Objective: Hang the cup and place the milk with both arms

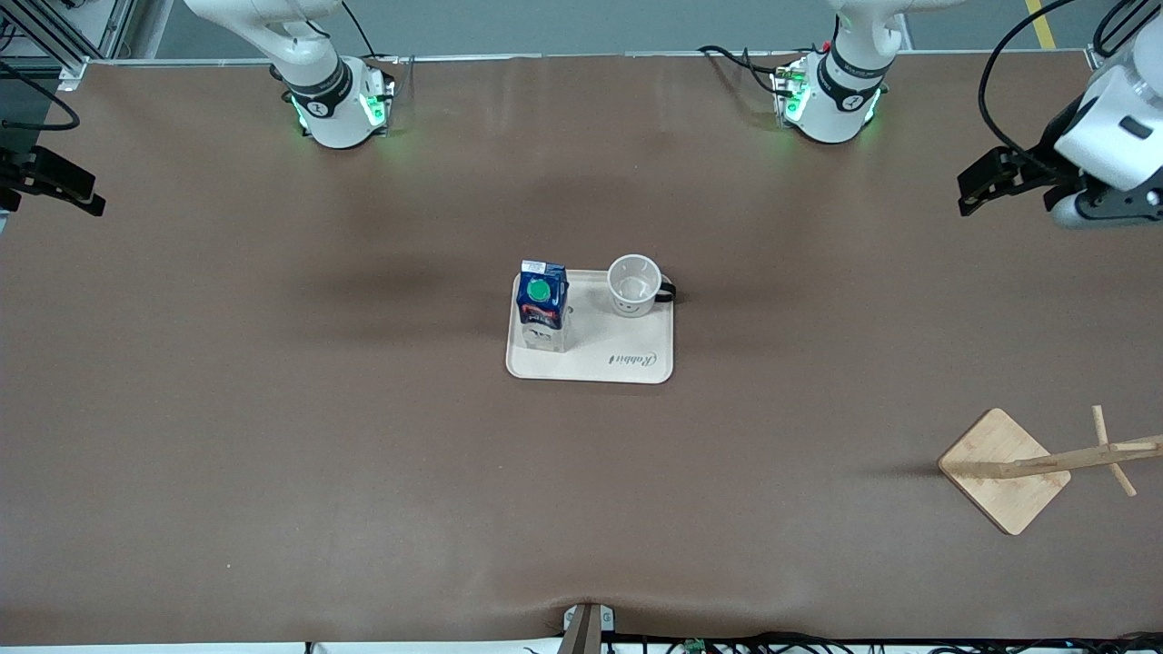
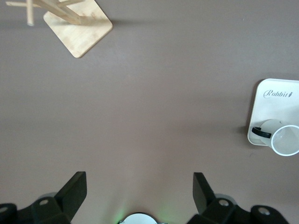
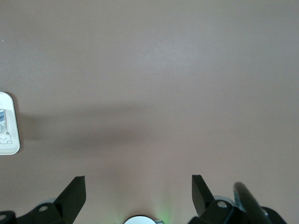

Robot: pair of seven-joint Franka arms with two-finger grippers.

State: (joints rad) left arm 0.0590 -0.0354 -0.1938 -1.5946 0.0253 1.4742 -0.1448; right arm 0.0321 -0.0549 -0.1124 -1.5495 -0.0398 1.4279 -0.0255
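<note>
Your small white mug (image 1: 633, 284) with its thin black loop handle stands upright, mouth up, on the cream rectangular tray (image 1: 591, 365) mid-table, handle pointing toward the left arm's end. Beside it on the tray stands the blue gable-top milk carton (image 1: 541, 304), long axis vertical, toward the right arm's end. The left end effector (image 2: 140, 198) and right end effector (image 3: 138, 198) both hover spread apart, empty, over bare brown table (image 1: 273, 454) at opposite ends. The bamboo peg rack (image 1: 1005, 469) sits at the left arm's end.
</note>
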